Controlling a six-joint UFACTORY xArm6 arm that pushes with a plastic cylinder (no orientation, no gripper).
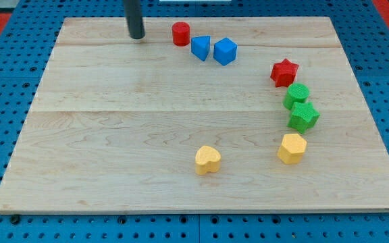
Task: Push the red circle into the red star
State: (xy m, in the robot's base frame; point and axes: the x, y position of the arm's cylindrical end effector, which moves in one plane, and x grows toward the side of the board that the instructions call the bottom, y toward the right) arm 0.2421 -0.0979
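The red circle (181, 33) is a short red cylinder near the view's top, left of centre. The red star (284, 72) lies well to its right and lower, at the view's right. Two blue blocks stand between them: a blue triangle (200, 48) just right of and below the red circle, and a blue cube (225, 51) touching or nearly touching it. My tip (136, 36) rests on the board to the left of the red circle, with a gap of about one block's width between them.
Two green blocks (297, 95) (303, 116) sit just below the red star. A yellow hexagon block (292, 148) lies under them and a yellow heart (208, 160) at lower centre. The wooden board (113, 135) ends in edges over a blue pegboard.
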